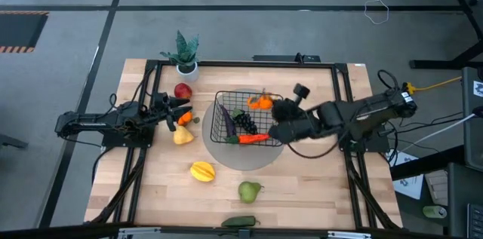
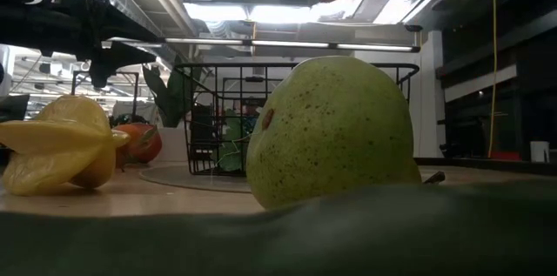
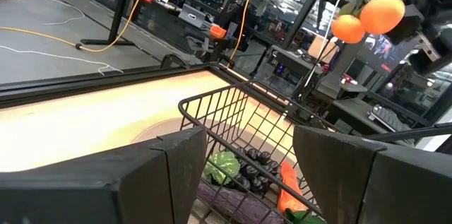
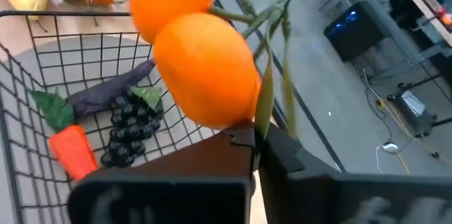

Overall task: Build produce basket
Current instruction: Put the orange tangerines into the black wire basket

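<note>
Landmark: I am placing everything by the black wire-mesh basket point(image 1: 243, 122), which is sitting on a grey round disc point(image 1: 249, 160) near the middle of the wooden table point(image 1: 302, 194).

Right gripper: my right gripper point(image 4: 256, 139) is hanging over the basket's right half, fingers pressed together and pinching the green stem of a pair of oranges point(image 4: 194, 47). The oranges are dangling above the basket's rim, not yet inside.

Left gripper: my left gripper point(image 1: 185, 111) is waiting just left of the basket with its fingers spread and nothing between them.

Already in the basket: the orange carrot point(image 1: 253, 139), the dark grapes point(image 1: 245, 122) and the purple eggplant point(image 1: 226, 124) are lying on the mesh floor.

Waiting outside, left of the basket: a red apple point(image 1: 183, 90), a small orange fruit point(image 1: 184, 118) right by my left gripper, and a pale yellow fruit point(image 1: 183, 136).

Waiting outside, in front of the basket: a ridged yellow fruit point(image 1: 202, 171), a green pear point(image 1: 250, 191) and, at the table's front edge, a dark green vegetable point(image 1: 240, 222).

Not part of the job: a potted plant point(image 1: 185, 54) is standing behind the basket to the left.

Progress: I am judging the job about a third done. Three pieces are in, the oranges are about to follow, and six are waiting on the table.
</note>
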